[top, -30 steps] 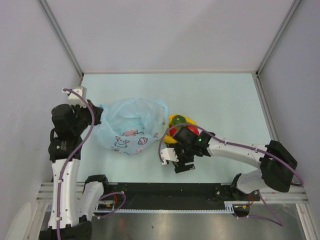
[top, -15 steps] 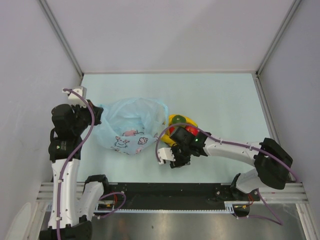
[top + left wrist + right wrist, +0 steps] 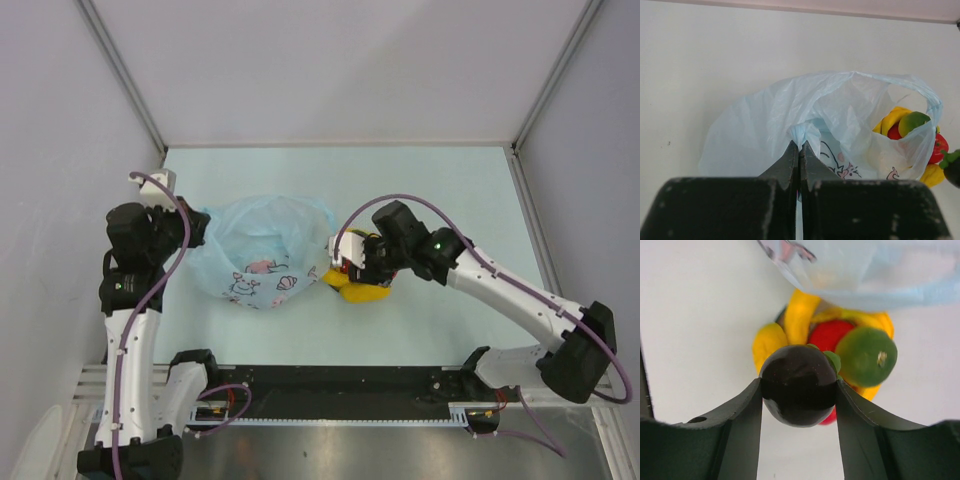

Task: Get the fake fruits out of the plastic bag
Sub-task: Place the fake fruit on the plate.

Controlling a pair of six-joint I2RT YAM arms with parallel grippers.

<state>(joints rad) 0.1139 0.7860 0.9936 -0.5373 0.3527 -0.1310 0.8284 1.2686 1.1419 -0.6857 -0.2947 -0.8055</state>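
The right tool (image 3: 799, 383) was clamped on a dark purple fruit (image 3: 799, 390), one finger pressed to each side of it. Behind that fruit, toward 12 o'clock in the wrist view, lay the yellow banana (image 3: 796, 315), a red fruit (image 3: 829, 334) and, at 2 o'clock, a green fruit (image 3: 865, 356), all bunched together. From above, this heap sat on the pale counter (image 3: 440, 190) just at the 3 o'clock edge of the plastic bag (image 3: 265, 250), by its open mouth. The left tool (image 3: 799, 150) was pinched tight together on a gathered fold of the bag at its 9 o'clock side.
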